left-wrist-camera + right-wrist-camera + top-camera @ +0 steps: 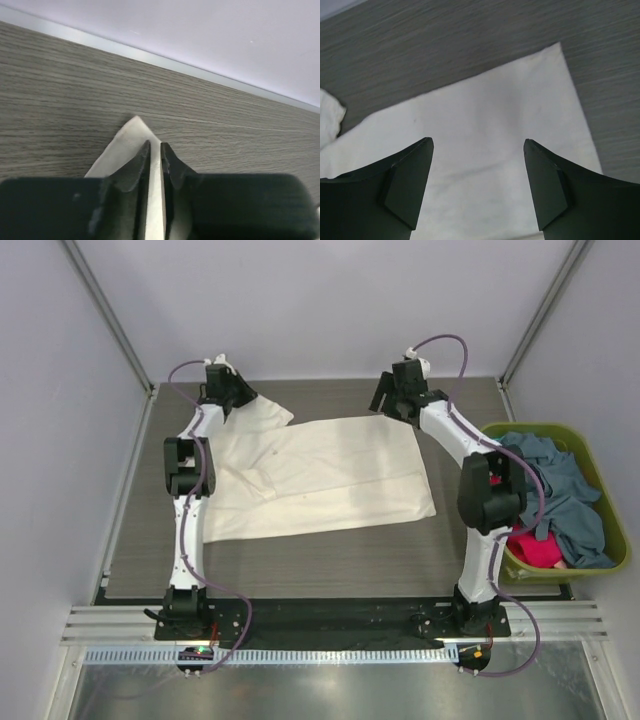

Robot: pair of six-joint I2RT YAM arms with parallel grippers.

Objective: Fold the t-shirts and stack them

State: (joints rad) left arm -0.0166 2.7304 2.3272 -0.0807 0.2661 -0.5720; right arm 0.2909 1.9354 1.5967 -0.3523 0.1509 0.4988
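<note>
Centre of the counter (330,560): cream t-shirt (330,475), laid out for folding; left gripper (154,147) pinched shut on its upper-left corner, right gripper (478,143) wide above the upper-right corner, likely to match; remaining t-shirts (565,495) in basket (540,428), right edge.

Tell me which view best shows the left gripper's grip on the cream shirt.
Left wrist: left gripper shut on a cream t-shirt corner, close up. Top external shows the gripper at that corner, pinch hidden. Right wrist shows only other shirt cloth.
</note>
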